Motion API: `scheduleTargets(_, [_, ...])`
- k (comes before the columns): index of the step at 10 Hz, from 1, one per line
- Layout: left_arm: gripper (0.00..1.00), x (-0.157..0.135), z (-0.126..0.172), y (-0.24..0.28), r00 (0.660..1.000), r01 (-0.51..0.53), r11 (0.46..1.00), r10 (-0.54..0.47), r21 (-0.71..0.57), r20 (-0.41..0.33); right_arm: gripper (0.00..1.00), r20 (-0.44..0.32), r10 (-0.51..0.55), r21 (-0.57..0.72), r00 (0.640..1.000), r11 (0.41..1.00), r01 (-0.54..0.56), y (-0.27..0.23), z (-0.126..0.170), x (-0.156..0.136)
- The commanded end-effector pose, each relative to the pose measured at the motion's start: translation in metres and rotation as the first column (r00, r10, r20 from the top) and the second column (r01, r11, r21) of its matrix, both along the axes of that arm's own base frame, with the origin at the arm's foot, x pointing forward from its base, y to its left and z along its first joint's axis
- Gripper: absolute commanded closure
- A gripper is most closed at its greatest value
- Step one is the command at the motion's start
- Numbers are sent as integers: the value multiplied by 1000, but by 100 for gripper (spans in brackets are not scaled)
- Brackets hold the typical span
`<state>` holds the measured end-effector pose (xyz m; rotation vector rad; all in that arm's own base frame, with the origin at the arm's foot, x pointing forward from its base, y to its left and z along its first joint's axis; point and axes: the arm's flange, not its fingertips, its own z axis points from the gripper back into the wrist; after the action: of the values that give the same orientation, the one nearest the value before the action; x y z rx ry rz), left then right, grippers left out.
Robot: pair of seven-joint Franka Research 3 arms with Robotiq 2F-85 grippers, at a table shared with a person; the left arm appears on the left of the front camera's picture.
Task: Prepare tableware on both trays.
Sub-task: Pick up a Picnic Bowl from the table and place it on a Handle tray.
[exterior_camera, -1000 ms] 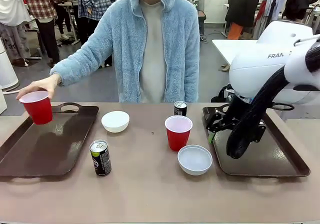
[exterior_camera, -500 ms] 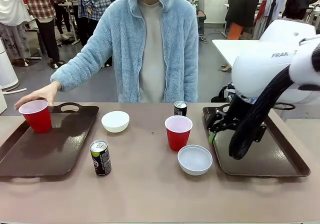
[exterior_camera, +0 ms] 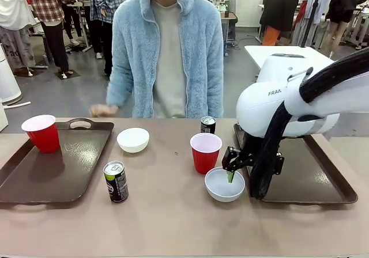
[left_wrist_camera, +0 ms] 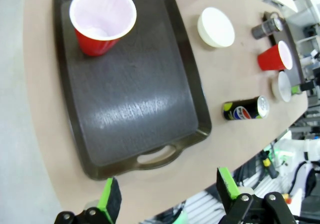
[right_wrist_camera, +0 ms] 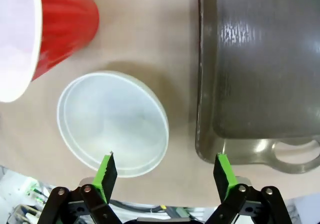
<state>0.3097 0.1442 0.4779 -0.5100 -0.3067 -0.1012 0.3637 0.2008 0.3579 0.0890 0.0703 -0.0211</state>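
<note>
The right pincer [exterior_camera: 230, 174] is hovering, jaws spread wide and empty, just above the near white bowl [exterior_camera: 224, 184], which is sitting on the counter [exterior_camera: 173, 223] between a red cup [exterior_camera: 205, 152] and the right tray [exterior_camera: 323, 177], so the step in hand is probably fetching that bowl for this tray. The next move is calling for a drop until one finger is inside the rim and one outside, then a close, without nudging the cup beside it. The left pincer [left_wrist_camera: 169, 191] is hovering wide and empty just short of the left tray [left_wrist_camera: 130, 99], where the other red cup [left_wrist_camera: 102, 19] is already standing.
</note>
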Motion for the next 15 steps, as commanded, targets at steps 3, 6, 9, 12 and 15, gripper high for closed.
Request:
scheduleTargets(3, [0,0,0,2,1000,2,1000,-2,-12,6,19,16,40,-7,999,999,-39,12,-13,21])
scheduleTargets(6, [0,0,0,2,1000,2,1000,-2,-12,6,41,14,42,-9,999,999,-42,12,-17,23])
scheduleTargets(9, [0,0,0,2,1000,2,1000,-2,-12,6,76,9,34,4,999,999,-34,9,-19,26])
scheduleTargets(12, [0,0,0,2,1000,2,1000,-2,-12,6,100,6,34,13,999,999,-34,9,-18,26])
scheduleTargets(15, [0,0,0,2,1000,2,1000,-2,-12,6,100,1,60,-6,998,998,-60,8,-13,23])
